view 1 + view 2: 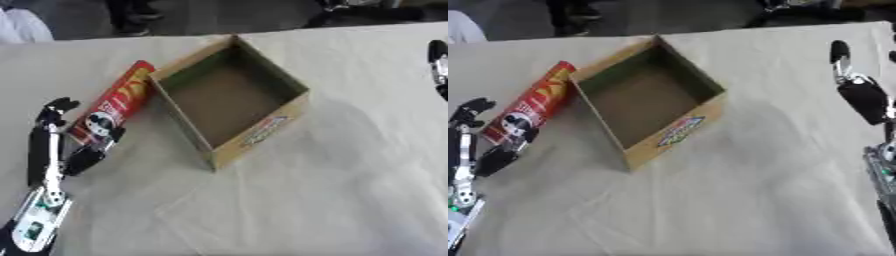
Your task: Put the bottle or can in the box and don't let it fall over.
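Cloth-covered table (332,190); open cardboard box (229,100) upright at centre; red can (114,104) lying on its side against the box's left wall; left hand (52,150), fingers curved, touching the can's near end; right hand (859,95) open at right edge, holding nothing

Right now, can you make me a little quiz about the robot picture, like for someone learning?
1. True or false: the red can stands upright inside the cardboard box.
2. Which robot hand is beside the can? A) left robot hand B) right robot hand
3. Fill in: the box is ____ inside.

Key: 1. False, it lies on its side on the table, outside the box's left wall. 2. A. 3. Empty.
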